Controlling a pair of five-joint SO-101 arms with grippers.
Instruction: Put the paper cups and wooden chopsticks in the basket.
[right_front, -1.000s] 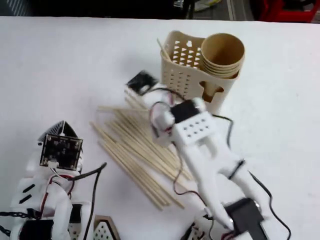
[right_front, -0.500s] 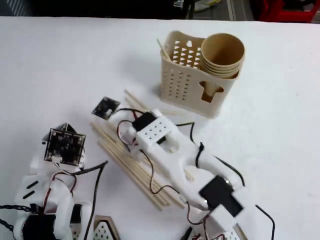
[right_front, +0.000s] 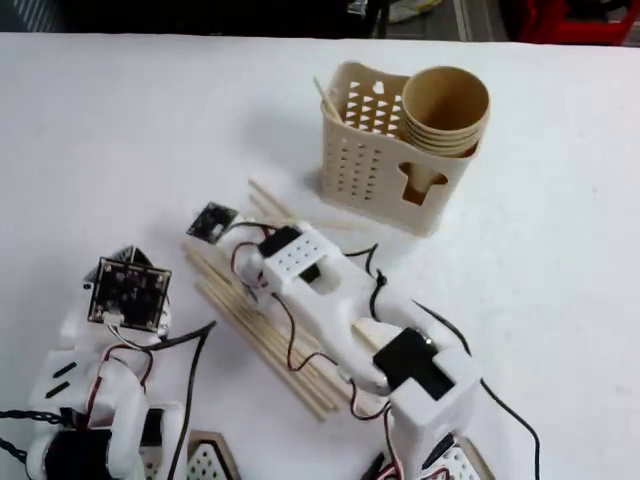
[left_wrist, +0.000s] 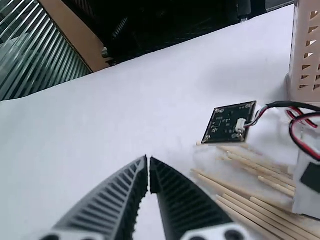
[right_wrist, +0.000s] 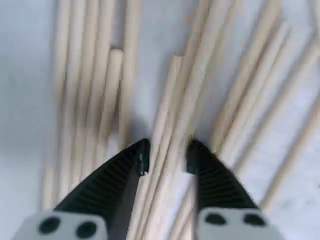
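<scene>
The surface (right_front: 120, 120) is white, flat and matte, giving little grip under round sticks; the basket (right_front: 362, 165) is rigid cream plastic with perforated walls, upright near the far edge; the paper cups (right_front: 445, 105) are nested tan cones already seated in the basket, light and easily crushed; the chopsticks (right_front: 240, 312) lie loose in a fan on the surface in front of the basket: thin, stiff, smooth wooden rods, light and likely to roll or pivot, so grasp near mid-length across the grain; the right gripper (right_wrist: 167, 152) has its ribbed jaws apart, straddling a few sticks; the left gripper (left_wrist: 149, 165) is closed, empty, just above the surface beside the pile
</scene>
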